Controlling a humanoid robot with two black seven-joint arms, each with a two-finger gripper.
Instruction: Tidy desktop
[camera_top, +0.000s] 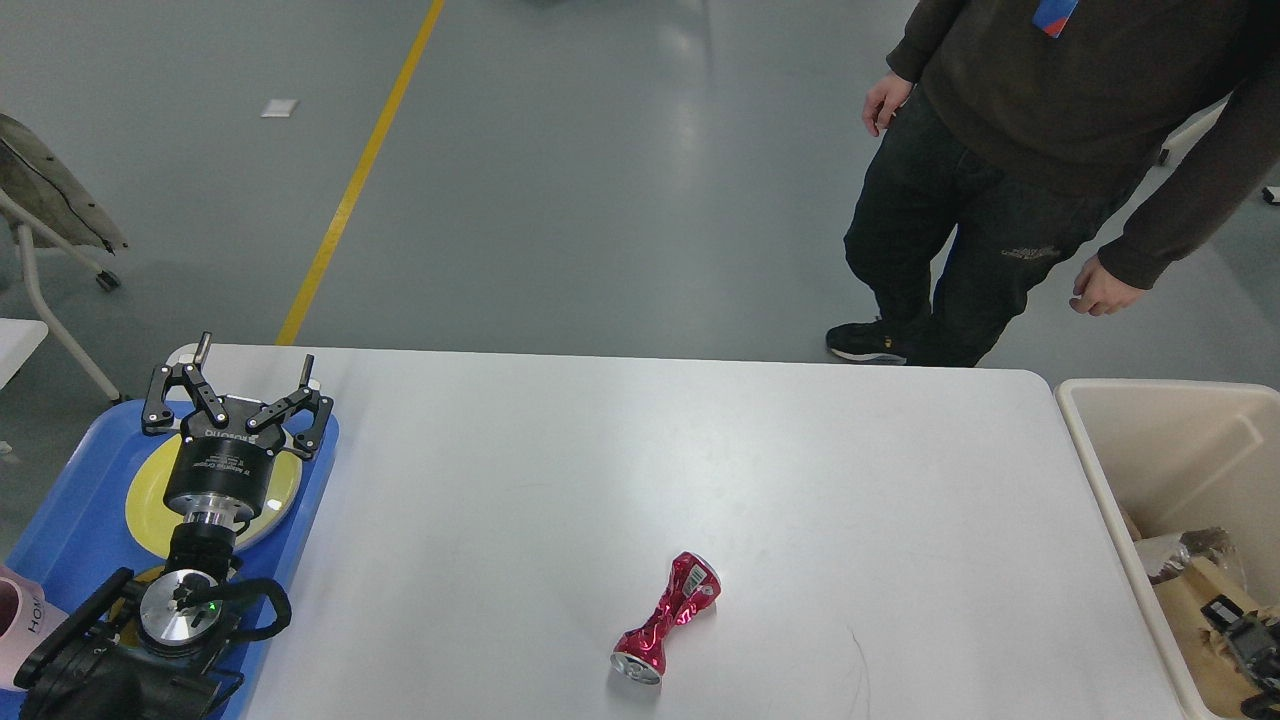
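The desktop (640, 470) spans mid-scene; one crushed red can (667, 617) lies near its near edge, uncollected. My left gripper (236, 388) hangs spread and empty over the blue tray (75, 505), far left. My right gripper (1240, 640), low in the cream bin (1150, 420) at right: state indeterminable. I judge only the can left.

A crushed red can (667, 629) lies on its side, twisted at the middle, its silver end toward the near edge. Far left, a blue tray (75, 510) carries a yellow plate (150, 490), with something pink (20, 625) at the corner. At right, a cream bin (1165, 440) holds brown paper scraps (1190, 615). A person in dark clothes (1010, 150) stands beyond it, on grey floor crossed by a yellow line (355, 180).
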